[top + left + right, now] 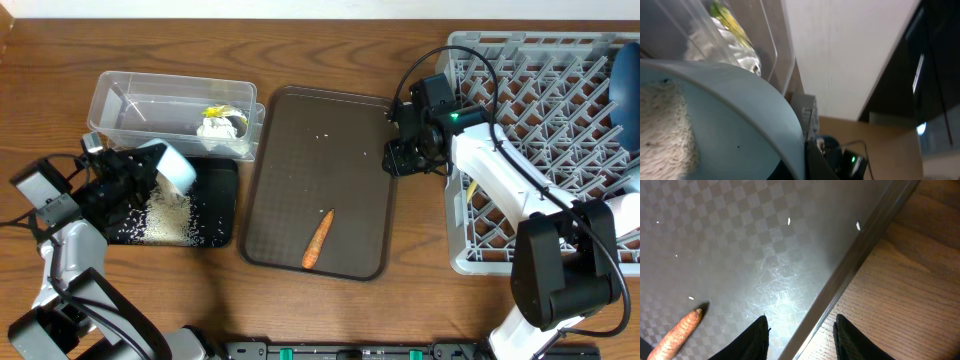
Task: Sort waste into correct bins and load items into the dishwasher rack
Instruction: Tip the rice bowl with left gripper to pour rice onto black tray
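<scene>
My left gripper (140,172) is shut on the rim of the white bowl (178,168) and holds it tipped over the black tray (218,190). A heap of rice (165,215) lies on that tray. In the left wrist view the bowl (740,130) fills the lower left of the frame, with rice (662,130) still inside. The clear tub (120,100) holds the wrappers (222,122). The carrot piece (318,238) lies on the brown serving tray (300,150). My right gripper (398,150) is open and empty, with its fingers (801,321) on either side of that tray's right rim.
The dishwasher rack (540,90) stands at the right with the dark-blue bowl (625,90) in its far corner. A few rice grains (789,221) lie on the serving tray (740,245), and the carrot (675,332) is off to the gripper's left.
</scene>
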Controlling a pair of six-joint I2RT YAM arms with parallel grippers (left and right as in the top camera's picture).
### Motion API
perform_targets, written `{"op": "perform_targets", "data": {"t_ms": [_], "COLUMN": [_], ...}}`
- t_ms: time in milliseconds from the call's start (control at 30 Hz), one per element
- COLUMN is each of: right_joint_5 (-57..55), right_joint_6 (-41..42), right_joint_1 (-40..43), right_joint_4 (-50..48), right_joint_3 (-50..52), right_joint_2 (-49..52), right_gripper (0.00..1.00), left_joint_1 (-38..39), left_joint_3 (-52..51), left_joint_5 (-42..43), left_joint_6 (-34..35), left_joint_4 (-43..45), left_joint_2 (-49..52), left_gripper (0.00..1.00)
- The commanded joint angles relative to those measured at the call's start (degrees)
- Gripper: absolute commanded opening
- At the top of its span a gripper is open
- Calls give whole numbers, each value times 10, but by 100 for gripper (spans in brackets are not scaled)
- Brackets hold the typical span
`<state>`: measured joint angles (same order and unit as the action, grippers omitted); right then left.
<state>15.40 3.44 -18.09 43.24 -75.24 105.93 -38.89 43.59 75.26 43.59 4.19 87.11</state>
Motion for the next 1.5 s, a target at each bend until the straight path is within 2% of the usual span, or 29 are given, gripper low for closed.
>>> {"op": "perform_targets", "data": {"t_ms": [0, 333, 533, 800, 933, 1067, 1167, 1267, 1300, 1467], "right_joint_5": [-2, -2, -2, -2, -2, -2, -2, -2, -2, -2], "right_joint_6": [2, 2, 2, 2, 2, 2, 2, 2, 2, 2], "right_joint_1": [-5, -5, -5, -5, -5, -5, -5, -5, -5, -5], "right_joint_4": [0, 1, 1, 1, 2, 3, 3, 3, 4, 4], "right_joint_3": [0, 0, 0, 0, 0, 0, 0, 0, 0, 0], "right_joint_2": [2, 2, 2, 2, 2, 2, 2, 2, 2, 2], "right_gripper": [41, 41, 41, 41, 41, 41, 41, 41, 41, 41], "left_joint_1": [-2, -2, -2, -2, -2, -2, -2, 5, 8, 8], "left_joint_3": [-17, -34, -42, -48, -48, -48, -48, -48, -48, -48], "left_joint_5": [58, 146, 147, 142, 82, 72, 8, 148, 146, 27], "left_joint_6": [-88, -223, -254, -262, -246, -242, -189, -258, -248, -175], "left_joint_4": [2, 1, -2, -2, -6, -6, -20, 37, 44, 17], "left_joint_2": [-5, -5, -5, -5, -5, -5, -5, -5, -6, -6], "left_gripper": [6, 6, 6, 6, 6, 6, 6, 6, 6, 6]}}
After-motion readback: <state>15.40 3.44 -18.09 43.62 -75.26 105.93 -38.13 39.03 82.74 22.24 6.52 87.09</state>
